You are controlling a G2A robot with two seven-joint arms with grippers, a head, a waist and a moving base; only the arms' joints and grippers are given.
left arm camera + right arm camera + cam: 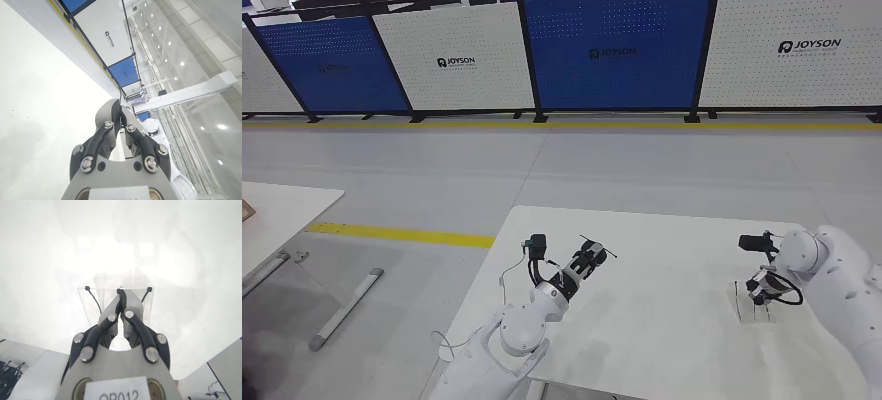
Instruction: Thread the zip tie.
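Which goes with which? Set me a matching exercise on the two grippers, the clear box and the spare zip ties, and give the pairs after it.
Things
1. left gripper
2. right gripper
3. clear box
4. two spare zip ties

States
A. lean inside the box, heads at its top rim
B. shut on a zip tie strap, far from the box
C. stands on the white table
D. shut on a zip tie at the box's rim

Pairs: 1-B, 2-D, 3-C, 4-A
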